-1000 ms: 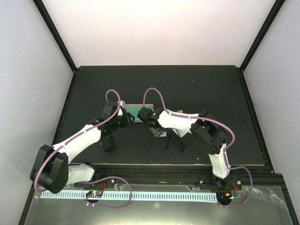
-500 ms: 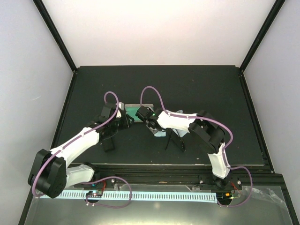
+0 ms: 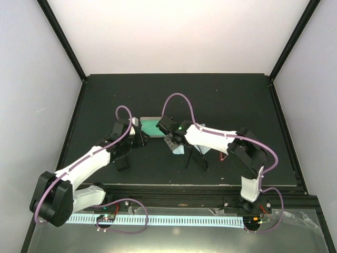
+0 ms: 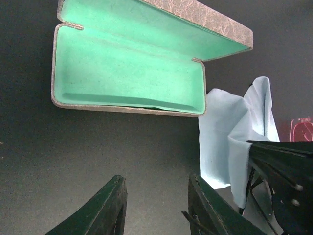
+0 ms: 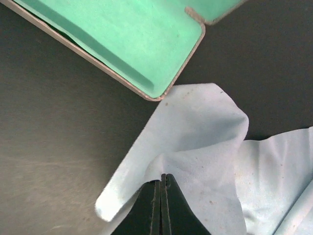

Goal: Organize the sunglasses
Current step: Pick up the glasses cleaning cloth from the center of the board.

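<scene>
- An open glasses case, mottled grey-beige outside and green inside, lies on the table with its lid tilted back on the far side.
- A crumpled light blue cloth lies touching the case's near right corner.
- The right gripper has its fingers pressed together on a raised fold of the cloth.
- The left gripper hangs spread over bare table on the near side of the case, gripping nothing.
- The black-framed sunglasses sit on the table just to the near side of the cloth, outside the case. The right arm crosses above them.
- The red-framed pair shows only as a thin red line by the right arm's near edge, to the right of the black pair.
- The table is matte black, boxed in by pale walls and black corner posts. A white toothed strip runs along the near rail.
- From above, black frame on black surface blurs the outline of the dark pair. It cannot be told whether it is folded.
- In the left wrist view a pinkish lens is cut off at the right edge, behind the dark bulk of the right gripper.
</scene>
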